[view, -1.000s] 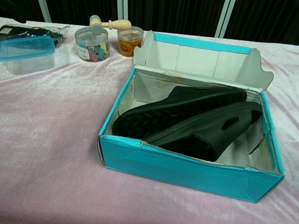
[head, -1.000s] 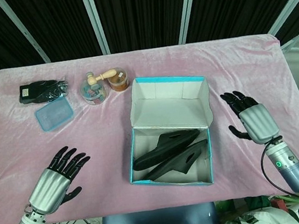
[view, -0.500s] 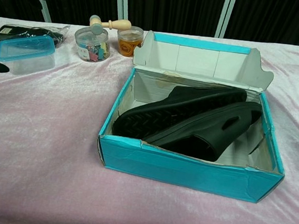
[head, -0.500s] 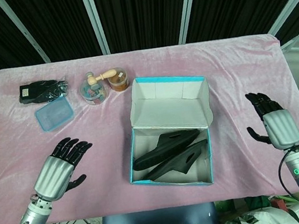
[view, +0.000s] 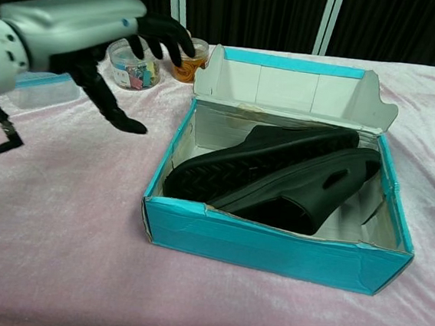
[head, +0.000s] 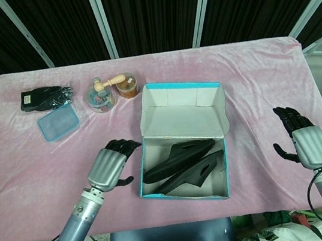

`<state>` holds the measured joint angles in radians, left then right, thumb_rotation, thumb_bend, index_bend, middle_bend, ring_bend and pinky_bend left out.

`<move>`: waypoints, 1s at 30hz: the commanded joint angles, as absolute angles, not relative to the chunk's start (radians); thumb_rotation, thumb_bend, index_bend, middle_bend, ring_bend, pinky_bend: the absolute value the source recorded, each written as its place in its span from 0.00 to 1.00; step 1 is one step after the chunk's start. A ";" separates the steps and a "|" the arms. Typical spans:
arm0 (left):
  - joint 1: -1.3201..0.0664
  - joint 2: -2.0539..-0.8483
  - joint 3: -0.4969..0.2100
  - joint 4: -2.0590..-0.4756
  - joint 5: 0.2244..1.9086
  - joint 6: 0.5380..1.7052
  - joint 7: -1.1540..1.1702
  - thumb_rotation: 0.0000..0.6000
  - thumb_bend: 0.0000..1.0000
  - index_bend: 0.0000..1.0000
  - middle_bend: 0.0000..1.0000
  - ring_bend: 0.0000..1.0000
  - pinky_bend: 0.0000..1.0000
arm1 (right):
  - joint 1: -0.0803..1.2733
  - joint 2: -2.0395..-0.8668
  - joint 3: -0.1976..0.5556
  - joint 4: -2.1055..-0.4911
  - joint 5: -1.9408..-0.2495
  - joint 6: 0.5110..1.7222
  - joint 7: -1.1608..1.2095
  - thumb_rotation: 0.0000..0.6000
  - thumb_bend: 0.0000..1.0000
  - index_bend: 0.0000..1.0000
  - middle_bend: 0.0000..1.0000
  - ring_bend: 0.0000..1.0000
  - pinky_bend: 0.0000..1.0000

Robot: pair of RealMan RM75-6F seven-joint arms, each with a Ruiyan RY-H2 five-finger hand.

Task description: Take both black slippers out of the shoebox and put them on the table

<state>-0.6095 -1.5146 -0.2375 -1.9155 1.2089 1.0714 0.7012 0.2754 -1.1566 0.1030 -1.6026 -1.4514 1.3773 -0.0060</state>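
Observation:
Two black slippers [head: 183,165] [view: 278,176] lie overlapping inside the open teal shoebox [head: 158,184] [view: 271,249], its lid standing up at the back. My left hand [head: 108,165] [view: 84,31] hovers just left of the box with its fingers spread toward the box wall, holding nothing. My right hand [head: 303,141] is far to the right of the box, above the pink cloth, fingers apart and empty; the chest view does not show it.
At the back left stand a blue-lidded plastic tub [head: 58,122] [view: 32,87], a clear jar of coloured bits [head: 99,99] [view: 134,66], an amber jar [head: 126,87] with a wooden mallet [head: 110,81], and a black bundle [head: 45,97]. Pink cloth [head: 252,82] covers the table.
My left hand has swept rightward from the table's front left to just beside the shoebox. The right hand has drifted outward and toward the front, away from the box.

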 commanded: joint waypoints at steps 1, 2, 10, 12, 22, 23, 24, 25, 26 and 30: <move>-0.692 -1.622 -0.264 -1.869 1.105 1.035 0.769 1.00 0.00 0.22 0.26 0.22 0.26 | 0.272 -1.154 0.103 -1.603 -1.449 1.377 -0.004 1.00 0.25 0.05 0.09 0.09 0.25; -0.705 -1.643 -0.269 -1.855 1.086 1.039 0.780 1.00 0.00 0.22 0.26 0.22 0.27 | 0.270 -1.154 0.102 -1.602 -1.449 1.377 -0.003 1.00 0.25 0.05 0.09 0.09 0.26; -0.781 -1.777 -0.275 -1.748 1.012 1.106 0.872 1.00 0.00 0.24 0.29 0.26 0.31 | 0.257 -1.151 0.101 -1.594 -1.448 1.382 0.009 1.00 0.25 0.05 0.09 0.09 0.25; -0.790 -1.797 -0.280 -1.730 1.000 1.116 0.872 1.00 0.00 0.24 0.29 0.26 0.31 | 0.253 -1.151 0.101 -1.591 -1.447 1.385 0.013 1.00 0.25 0.05 0.09 0.09 0.25; -0.837 -1.851 -0.288 -1.658 0.957 1.113 0.851 1.00 0.00 0.24 0.29 0.26 0.32 | 0.242 -1.150 0.103 -1.581 -1.450 1.392 0.025 1.00 0.25 0.05 0.09 0.09 0.25; -0.842 -1.857 -0.287 -1.650 0.953 1.112 0.850 1.00 0.00 0.24 0.29 0.26 0.32 | 0.241 -1.150 0.103 -1.581 -1.449 1.392 0.026 1.00 0.25 0.05 0.09 0.09 0.26; -0.847 -1.864 -0.287 -1.643 0.950 1.110 0.846 1.00 0.00 0.24 0.29 0.26 0.33 | 0.241 -1.149 0.104 -1.580 -1.449 1.392 0.028 1.00 0.25 0.05 0.09 0.09 0.25; -0.852 -1.871 -0.288 -1.636 0.945 1.109 0.843 1.00 0.00 0.24 0.29 0.26 0.33 | 0.240 -1.149 0.104 -1.579 -1.447 1.391 0.028 1.00 0.25 0.05 0.09 0.09 0.25; -0.856 -1.877 -0.289 -1.630 0.941 1.108 0.839 1.00 0.00 0.24 0.29 0.26 0.33 | 0.239 -1.148 0.105 -1.580 -1.447 1.391 0.028 1.00 0.25 0.05 0.09 0.09 0.25; -0.882 -1.919 -0.300 -1.580 0.925 1.107 0.828 1.00 0.00 0.25 0.29 0.25 0.34 | 0.233 -1.144 0.105 -1.581 -1.449 1.396 0.030 1.00 0.25 0.05 0.09 0.09 0.25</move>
<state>-0.8718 -1.9052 -0.2951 -1.5946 0.9319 1.1080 0.8323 0.2332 -1.1439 0.1048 -1.5809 -1.4486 1.3955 0.0298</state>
